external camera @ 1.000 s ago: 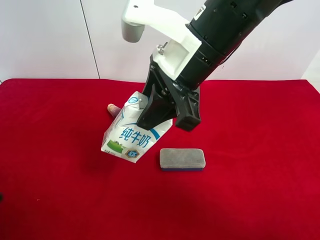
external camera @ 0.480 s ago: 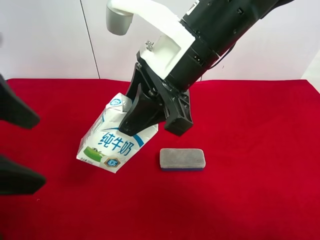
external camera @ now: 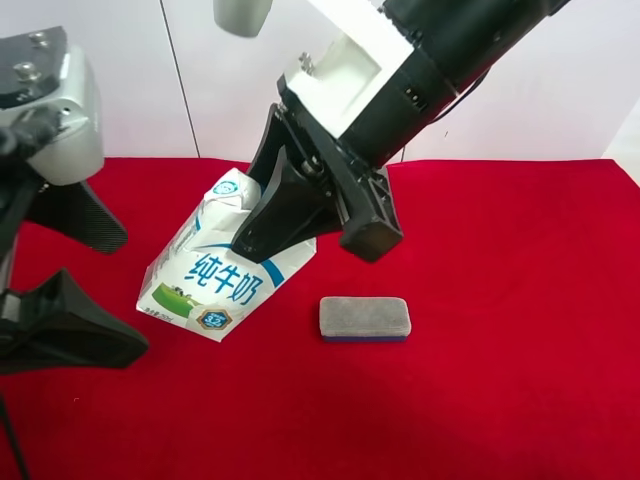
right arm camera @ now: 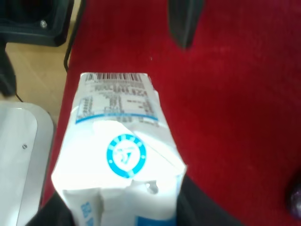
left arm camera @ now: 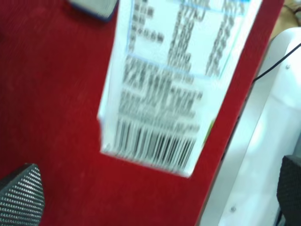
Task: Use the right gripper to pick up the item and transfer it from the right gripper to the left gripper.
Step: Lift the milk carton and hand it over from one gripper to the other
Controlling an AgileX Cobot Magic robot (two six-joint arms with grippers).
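exterior high | right hand [external camera: 305, 243] clamps milk carton [external camera: 215, 285] | print: 纯牛奶

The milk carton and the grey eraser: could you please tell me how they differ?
The milk carton is tilted, gripped by the right gripper; the grey eraser lies flat and free on the red cloth. The milk carton is tall and printed; the grey eraser is low and plain. Both are box-shaped.

Right gripper [external camera: 305, 243] clamped, angled down; left gripper [external camera: 122, 295] apparently spread wide.

Eraser [external camera: 365, 318] near milk carton [external camera: 215, 275], open red cloth [external camera: 520, 300] beyond
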